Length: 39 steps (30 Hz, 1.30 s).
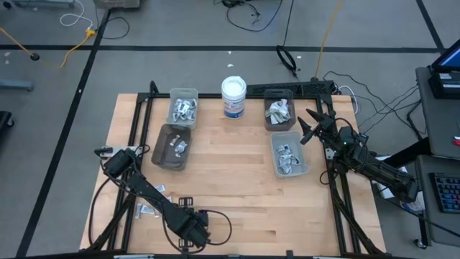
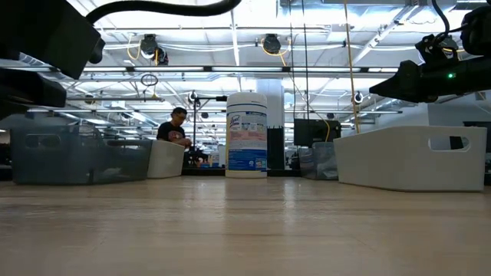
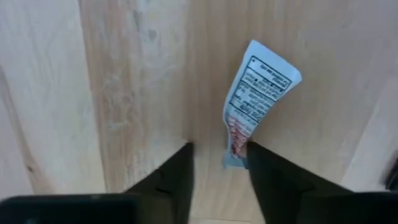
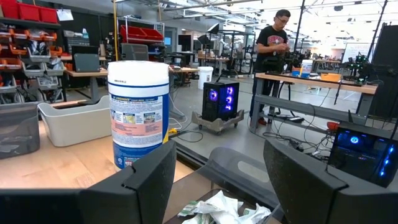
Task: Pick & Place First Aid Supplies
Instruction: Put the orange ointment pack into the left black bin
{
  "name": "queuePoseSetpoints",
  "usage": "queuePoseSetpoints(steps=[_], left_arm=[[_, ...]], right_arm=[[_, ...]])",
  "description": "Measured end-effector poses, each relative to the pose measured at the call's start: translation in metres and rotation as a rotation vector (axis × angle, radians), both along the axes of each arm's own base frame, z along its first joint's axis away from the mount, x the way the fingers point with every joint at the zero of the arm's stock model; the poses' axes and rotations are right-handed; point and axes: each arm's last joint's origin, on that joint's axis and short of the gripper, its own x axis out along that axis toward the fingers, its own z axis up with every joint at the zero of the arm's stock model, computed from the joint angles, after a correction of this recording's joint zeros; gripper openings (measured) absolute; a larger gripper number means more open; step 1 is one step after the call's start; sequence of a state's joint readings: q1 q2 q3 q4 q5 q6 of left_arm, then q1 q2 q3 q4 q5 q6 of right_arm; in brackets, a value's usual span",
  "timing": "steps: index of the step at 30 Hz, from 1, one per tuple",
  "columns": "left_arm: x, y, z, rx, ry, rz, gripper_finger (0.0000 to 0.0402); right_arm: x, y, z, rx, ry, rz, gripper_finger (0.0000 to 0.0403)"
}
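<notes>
left gripper (image 3: 217, 163): down low over the bare wood of the table (image 1: 237, 187), near its front edge. Fingers (image 3: 177, 177) only partly apart, with a gap still showing between them.
packet (image 3: 252, 99): a white sachet with dark print and a red end, lying flat on the wood. Its red end sits right in that gap, up against the inner side of one finger. Can't tell if it's actually pinched.
loose packets (image 1: 147, 200): a few more on the wood just beside the left arm, back from the gripper.
right gripper (image 4: 214, 180): held out level just right of the right-hand bins, jaws wide apart and holding nothing. A heap of crumpled packets (image 4: 221, 208) lies in the far right bin, just ahead of it.
wipes tub (image 1: 233, 97): white with a blue label, standing upright, just off to the side of the right gripper.
other bins: two on the left (image 1: 172, 147), one pale bin (image 1: 290, 154) nearer than the right gripper, all with packets inside.
background: a person (image 4: 273, 46) standing at a bench, well beyond the table.
</notes>
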<state>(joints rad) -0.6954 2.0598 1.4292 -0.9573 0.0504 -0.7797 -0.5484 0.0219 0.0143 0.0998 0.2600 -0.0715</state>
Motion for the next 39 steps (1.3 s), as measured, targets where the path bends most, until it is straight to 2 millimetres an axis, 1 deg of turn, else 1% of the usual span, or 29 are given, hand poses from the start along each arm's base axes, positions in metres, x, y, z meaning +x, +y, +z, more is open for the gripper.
queuePoseSetpoints(steps=[6,7,8,11,13,15,19,25,34,36,39], left_arm=[[0.002,-0.001,0.000,-0.012,-0.028,0.002,0.0037],[0.002,-0.001,0.000,-0.010,-0.027,0.003,0.0020],[0.002,-0.001,0.000,-0.009,-0.025,0.005,0.0011],[0.002,0.001,0.000,-0.008,-0.012,0.011,0.0008],[0.002,0.004,0.004,-0.016,0.011,0.023,0.0004],[0.002,0.011,0.012,-0.025,0.015,0.043,0.0004],[0.007,0.028,0.038,-0.036,-0.044,0.062,0.0003],[0.009,0.060,0.067,0.002,-0.085,0.091,0.0002],[0.004,0.107,0.099,0.059,-0.069,0.116,0.0001],[0.003,0.119,0.106,0.081,-0.074,0.142,0.0001],[0.001,0.140,0.112,0.118,-0.080,0.234,0.0001]], right_arm=[[0.000,0.000,0.000,0.000,0.000,0.000,0.0238],[0.000,0.000,0.000,0.000,-0.001,0.000,0.0238],[0.000,0.000,0.000,0.000,0.000,0.000,0.0238],[0.000,0.000,0.000,0.000,-0.001,0.000,0.0238],[0.000,0.000,0.000,0.000,0.000,0.000,0.0238],[0.000,0.000,0.000,0.000,0.000,0.000,0.0238],[0.000,0.000,0.000,0.000,0.000,0.000,0.0238],[0.000,0.000,0.000,0.000,0.000,0.000,0.0238],[0.000,0.000,0.000,0.000,0.000,0.000,0.0238],[0.000,0.000,0.000,0.000,0.000,0.000,0.0238],[0.000,0.000,0.000,0.000,0.000,0.000,0.0238]])
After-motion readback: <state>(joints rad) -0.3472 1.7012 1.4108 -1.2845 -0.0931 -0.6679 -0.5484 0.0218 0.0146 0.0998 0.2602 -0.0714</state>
